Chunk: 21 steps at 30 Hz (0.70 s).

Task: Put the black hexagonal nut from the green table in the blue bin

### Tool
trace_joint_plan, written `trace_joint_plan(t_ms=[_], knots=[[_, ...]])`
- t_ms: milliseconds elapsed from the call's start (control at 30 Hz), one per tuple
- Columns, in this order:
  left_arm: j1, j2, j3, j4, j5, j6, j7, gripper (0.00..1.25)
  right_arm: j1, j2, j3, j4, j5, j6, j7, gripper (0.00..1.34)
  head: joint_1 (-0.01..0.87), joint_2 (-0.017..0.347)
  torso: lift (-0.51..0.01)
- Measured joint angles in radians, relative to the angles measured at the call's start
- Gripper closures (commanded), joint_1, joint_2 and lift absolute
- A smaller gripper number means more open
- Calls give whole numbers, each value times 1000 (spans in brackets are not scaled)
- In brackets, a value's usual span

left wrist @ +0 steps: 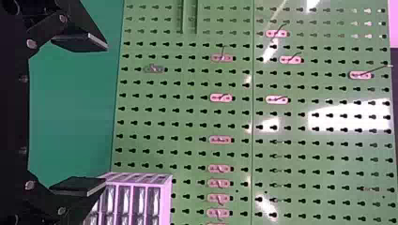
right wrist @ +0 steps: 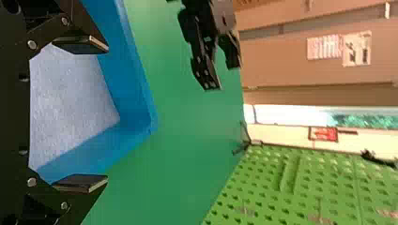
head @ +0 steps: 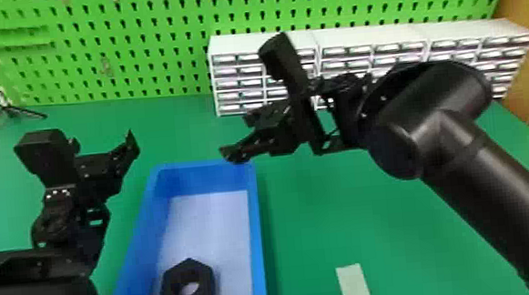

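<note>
The black hexagonal nut (head: 188, 291) lies flat inside the blue bin (head: 256, 232), near its front end, on the pale bottom. My left gripper (head: 129, 147) is held up left of the bin's back part. My right gripper (head: 227, 155) hangs above the bin's back right corner. In the left wrist view my left gripper (left wrist: 105, 115) stands open with nothing between its fingers. In the right wrist view my right gripper (right wrist: 107, 115) is also open and empty, with part of the blue bin (right wrist: 133, 70) beyond it.
White drawer cabinets (head: 368, 37) stand at the back right of the green table (head: 311, 227), before a green pegboard (head: 149, 40). A black tripod (head: 9, 110) is at the back left. A pale strip (head: 355, 287) lies right of the bin.
</note>
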<state>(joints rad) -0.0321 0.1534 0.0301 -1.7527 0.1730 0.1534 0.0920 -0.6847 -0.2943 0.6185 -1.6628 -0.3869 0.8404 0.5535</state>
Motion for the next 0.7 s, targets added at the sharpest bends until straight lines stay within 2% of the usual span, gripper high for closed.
trace_joint_plan(t_ms=[367,700], knots=[[0,0,-1,-2,0,0,0,252,94,61,-239,2,153,-8,13,303,686,28,-96],[-3,-2,-9,-2,1,0,0,252,144,95,-372,7,272,-67,5,306,686,28,-96]])
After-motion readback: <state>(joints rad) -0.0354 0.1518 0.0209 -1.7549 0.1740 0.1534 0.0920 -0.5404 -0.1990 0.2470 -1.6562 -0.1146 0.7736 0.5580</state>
